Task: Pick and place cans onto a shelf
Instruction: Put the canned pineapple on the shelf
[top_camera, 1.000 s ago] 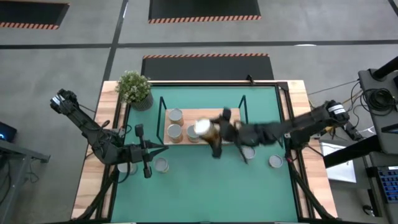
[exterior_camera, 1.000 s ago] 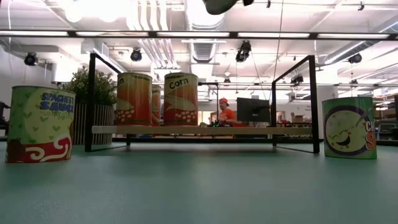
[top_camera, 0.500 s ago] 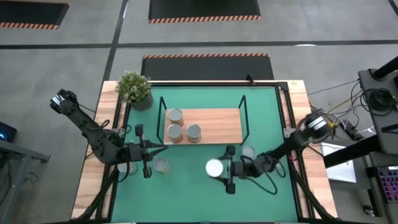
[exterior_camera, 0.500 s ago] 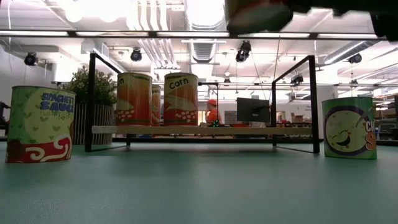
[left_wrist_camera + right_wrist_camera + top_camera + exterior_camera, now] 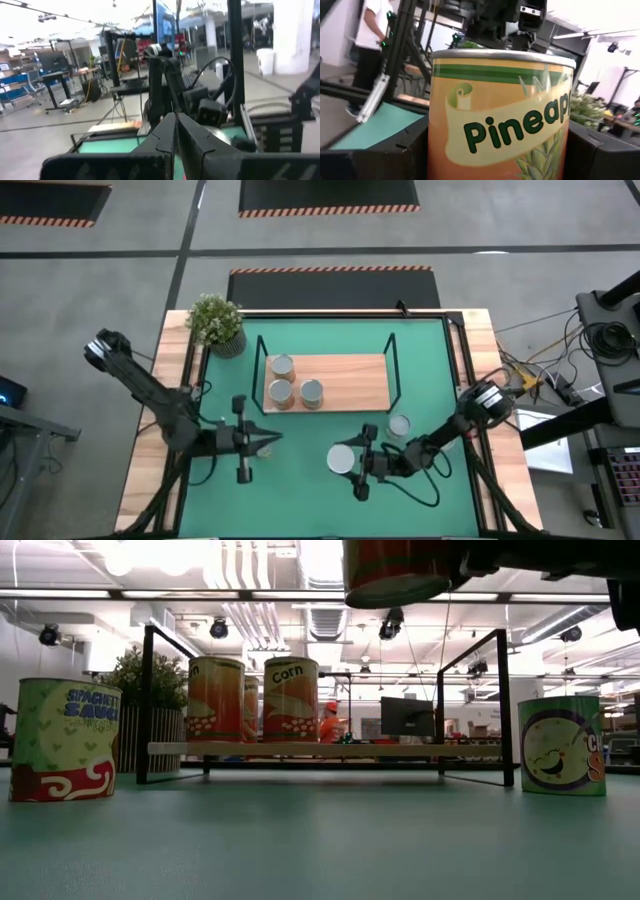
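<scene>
The shelf [image 5: 345, 383] is a wooden board in a black wire frame at the mat's middle; three cans [image 5: 282, 365] [image 5: 281, 392] [image 5: 312, 390] stand on its left part, and all three show in the low view [image 5: 290, 700]. My right gripper [image 5: 345, 460] holds a "Pineapple" can [image 5: 495, 125] near of the shelf, high above the mat [image 5: 395, 570]. My left gripper [image 5: 272, 438] is shut and empty, left of it. Two cans stand on the mat right of the held can. In the low view, cans stand at the left [image 5: 65, 740] and right [image 5: 560, 745]. My right gripper pinches the Pineapple can's side wall [image 5: 440, 150] between its two fingers [image 5: 380, 155], one on each side. The fingers come level from the table's right. The can is upright, its shiny top [image 5: 342, 459] up, lifted clear of the mat.
A potted plant [image 5: 216, 322] stands at the mat's far left corner. The shelf's black posts [image 5: 146, 700] [image 5: 503, 705] rise at its corners. Bare green mat [image 5: 300, 500] lies near of both grippers. A person [image 5: 328, 722] is in the room behind.
My right gripper has carried the can from over the shelf toward the table's near edge, then a little farther near and left, keeping it upright and in the air. My left gripper has gone a little nearer, staying shut.
</scene>
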`<state>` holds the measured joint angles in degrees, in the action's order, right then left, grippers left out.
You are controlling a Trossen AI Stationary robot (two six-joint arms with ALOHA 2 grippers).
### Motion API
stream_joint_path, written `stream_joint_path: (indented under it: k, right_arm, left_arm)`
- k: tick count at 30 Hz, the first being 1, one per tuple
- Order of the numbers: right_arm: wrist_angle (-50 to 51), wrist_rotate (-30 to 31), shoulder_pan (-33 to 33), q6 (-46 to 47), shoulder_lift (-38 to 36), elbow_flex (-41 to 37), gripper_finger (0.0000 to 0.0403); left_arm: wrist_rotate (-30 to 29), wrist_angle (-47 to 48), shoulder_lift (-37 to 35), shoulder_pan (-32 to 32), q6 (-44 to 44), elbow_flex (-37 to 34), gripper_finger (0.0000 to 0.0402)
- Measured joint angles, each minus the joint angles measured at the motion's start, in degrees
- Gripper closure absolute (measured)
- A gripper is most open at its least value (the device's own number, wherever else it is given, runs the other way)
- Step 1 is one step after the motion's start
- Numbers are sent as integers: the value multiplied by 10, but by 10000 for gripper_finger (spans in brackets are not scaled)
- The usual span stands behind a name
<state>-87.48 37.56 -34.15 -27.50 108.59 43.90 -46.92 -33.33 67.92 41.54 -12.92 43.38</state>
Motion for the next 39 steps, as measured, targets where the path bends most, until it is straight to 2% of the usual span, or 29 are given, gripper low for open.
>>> stream_joint_path:
  k: [4, 7, 10, 16, 19, 23, 27, 34, 39]
  right_arm:
    - [1, 4, 0, -15, -6, 0, 117]
    - [6, 25, 0, -17, -6, 0, 117]
    - [11, 46, 0, -17, -6, 0, 117]
    - [21, 55, 0, -16, -6, 0, 117]
    - [26, 64, 0, -14, -7, 0, 117]
    - [40, 66, 0, -6, -7, 0, 117]
    - [47, 87, 0, -2, -7, 0, 117]
    - [60, 90, 0, -2, -7, 0, 117]
    - [64, 90, 0, -1, -7, 0, 117]
  left_arm:
    - [0, -73, 56, -1, -12, 0, 384]
    - [0, -122, 87, -3, -13, 0, 350]
    - [0, -157, 114, -4, -14, 0, 297]
    - [-1, -236, 171, -19, 10, 2, 162]
    - [0, -238, 209, -31, 16, 26, 106]
    - [11, -216, 267, -42, -20, 78, 58]
    - [11, -176, 297, -43, -44, 123, 38]
    - [14, -137, 334, -76, -13, 151, 36]
    - [56, -120, 346, -101, 30, 150, 36]
